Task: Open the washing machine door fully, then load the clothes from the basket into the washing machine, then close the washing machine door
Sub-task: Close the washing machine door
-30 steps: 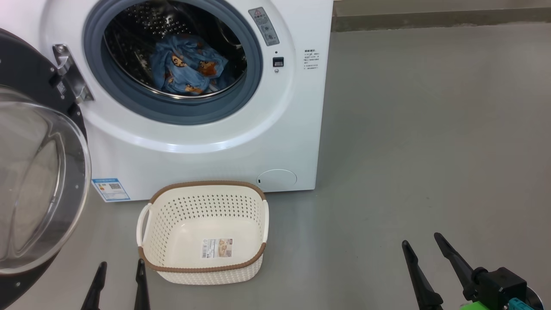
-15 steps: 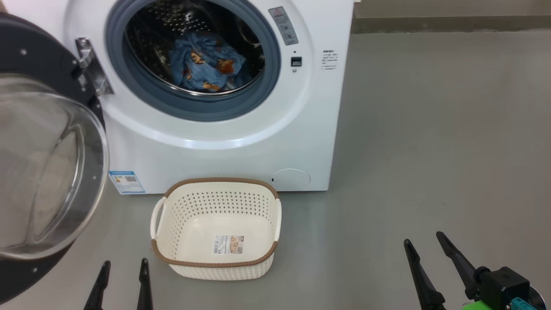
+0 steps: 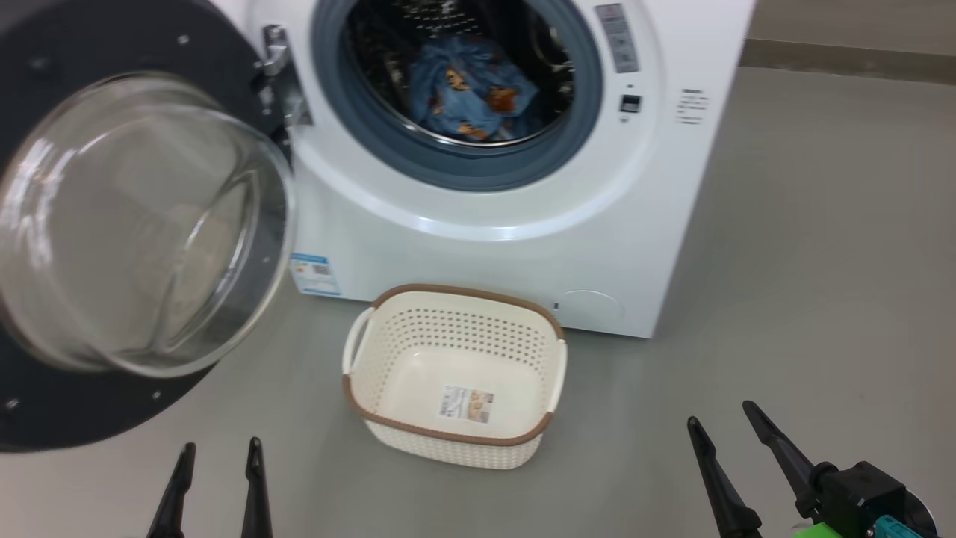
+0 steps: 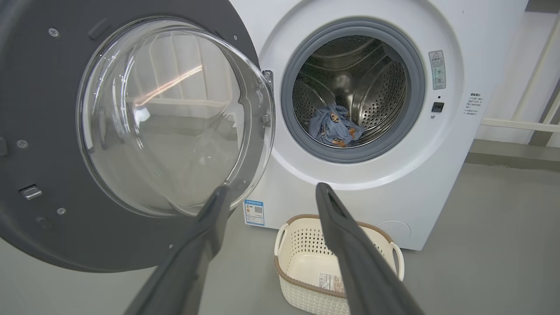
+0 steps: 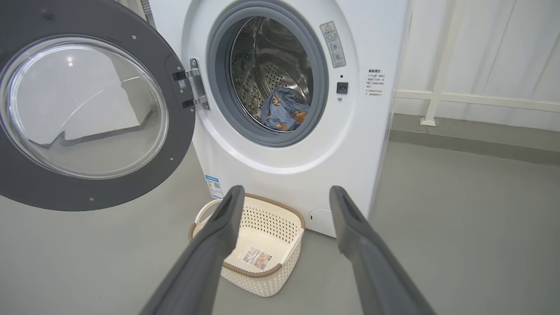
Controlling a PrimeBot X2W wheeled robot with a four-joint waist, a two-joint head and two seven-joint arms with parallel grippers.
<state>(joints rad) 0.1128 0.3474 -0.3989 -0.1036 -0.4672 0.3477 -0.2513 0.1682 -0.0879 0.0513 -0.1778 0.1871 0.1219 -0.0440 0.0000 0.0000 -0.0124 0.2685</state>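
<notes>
The washing machine door (image 3: 142, 224) is swung wide on its left-side hinge (image 3: 280, 82), lying ahead and leftward of the left gripper (image 3: 221, 444), which is spread wide, nothing held. The clothes (image 3: 470, 86) are lodged in the drum (image 3: 388, 30); the basket (image 3: 448, 452) is found empty. The right gripper (image 3: 718, 413), equally spread and bare, is set well apart, so closing is judged the left arm's.

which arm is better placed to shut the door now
Left, probably: the washing machine door hangs open on the robot's left, just ahead of the open left gripper; the right gripper is far across.
</notes>
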